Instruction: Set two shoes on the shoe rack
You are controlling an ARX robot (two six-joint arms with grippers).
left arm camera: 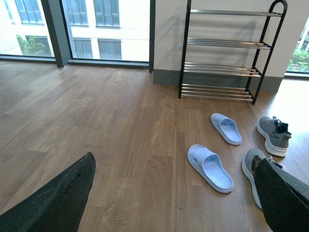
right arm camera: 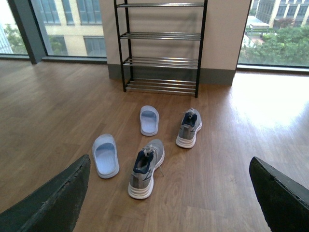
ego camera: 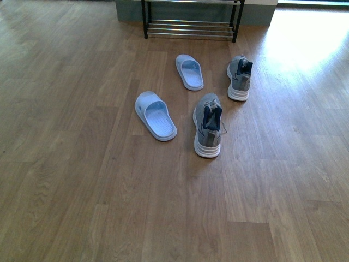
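Note:
Two grey sneakers with white soles stand on the wood floor, heels toward me: the nearer shoe [ego camera: 208, 126] [right arm camera: 145, 168] [left arm camera: 251, 166] and the farther shoe [ego camera: 239, 77] [right arm camera: 189, 127] [left arm camera: 274, 135]. The shoe rack [ego camera: 191, 22] [left arm camera: 224, 53] [right arm camera: 161, 48], black frame with chrome bars, stands against the back wall with nothing on its bars. No arm shows in the front view. My left gripper [left arm camera: 176, 203] is open high above the floor, left of the shoes. Also open and raised, my right gripper [right arm camera: 169, 198] hovers well back from the nearer shoe. Both grippers hold nothing.
Two pale blue slides lie left of the sneakers, a nearer slide [ego camera: 155, 115] [left arm camera: 210, 167] [right arm camera: 105, 155] and a farther slide [ego camera: 189, 71] [left arm camera: 226, 128] [right arm camera: 149, 120]. Floor-to-ceiling windows [left arm camera: 87, 29] flank the wall. Sunlight glares on the floor [ego camera: 305, 38] at the right.

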